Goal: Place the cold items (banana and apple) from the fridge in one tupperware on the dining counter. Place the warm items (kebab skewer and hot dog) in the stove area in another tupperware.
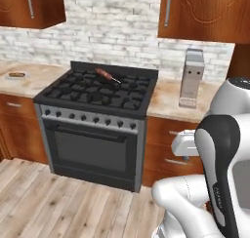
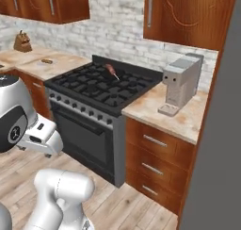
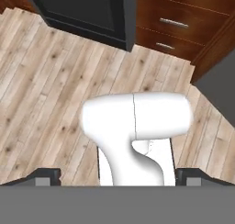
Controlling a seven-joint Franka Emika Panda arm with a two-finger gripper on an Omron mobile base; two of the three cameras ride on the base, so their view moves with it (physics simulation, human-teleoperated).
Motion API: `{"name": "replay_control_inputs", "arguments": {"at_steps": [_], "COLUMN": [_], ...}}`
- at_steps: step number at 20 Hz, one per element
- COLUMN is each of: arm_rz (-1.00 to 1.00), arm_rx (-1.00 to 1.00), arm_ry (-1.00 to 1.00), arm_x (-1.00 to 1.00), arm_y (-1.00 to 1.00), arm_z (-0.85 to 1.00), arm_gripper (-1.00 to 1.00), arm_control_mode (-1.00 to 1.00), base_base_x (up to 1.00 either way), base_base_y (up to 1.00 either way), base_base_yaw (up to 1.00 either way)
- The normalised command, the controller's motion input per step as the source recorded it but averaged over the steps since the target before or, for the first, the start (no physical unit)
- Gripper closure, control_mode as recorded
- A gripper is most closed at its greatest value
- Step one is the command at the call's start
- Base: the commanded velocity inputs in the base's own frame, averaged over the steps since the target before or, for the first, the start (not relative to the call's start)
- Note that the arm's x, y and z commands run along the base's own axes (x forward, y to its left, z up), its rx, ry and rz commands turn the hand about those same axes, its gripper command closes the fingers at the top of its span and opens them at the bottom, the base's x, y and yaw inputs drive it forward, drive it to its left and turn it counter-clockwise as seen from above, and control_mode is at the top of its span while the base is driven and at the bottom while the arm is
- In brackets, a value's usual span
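Note:
The kebab skewer lies on the rear grates of the black stove. On the beige counter left of the stove rests the hot dog. My gripper is open and holds nothing. It points down at the wooden floor, well below and in front of the stove top. Its white hand hangs at drawer height. The fridge's grey flank rises at the right. Banana, apple, both tupperware and the dining counter are out of view.
A grey coffee machine stands on the counter right of the stove. A knife block sits at the far left. Wooden drawers and the oven door face the plank floor. Cabinets hang overhead.

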Motion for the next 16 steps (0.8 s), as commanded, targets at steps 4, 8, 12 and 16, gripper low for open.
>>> {"name": "replay_control_inputs", "arguments": {"at_steps": [4, 8, 12, 16], "arm_rz": [0.0, 0.0, 0.0, 0.0], "arm_rx": [0.0, 0.0, 0.0, 0.0], "arm_ry": [0.0, 0.0, 0.0, 0.0], "arm_x": [0.0, 0.0, 0.0, 0.0], "arm_y": [0.0, 0.0, 0.0, 0.0], "arm_z": [0.0, 0.0, 0.0, 0.0], "arm_gripper": [-1.0, -1.0, -1.0, -1.0], "arm_control_mode": [1.0, 1.0, 1.0, 1.0], "base_base_x": [0.71, 0.54, 0.49, 0.58], "base_base_y": [0.98, 0.95, 0.97, 1.0], "base_base_yaw": [-0.41, -0.35, -0.29, -0.15]}}
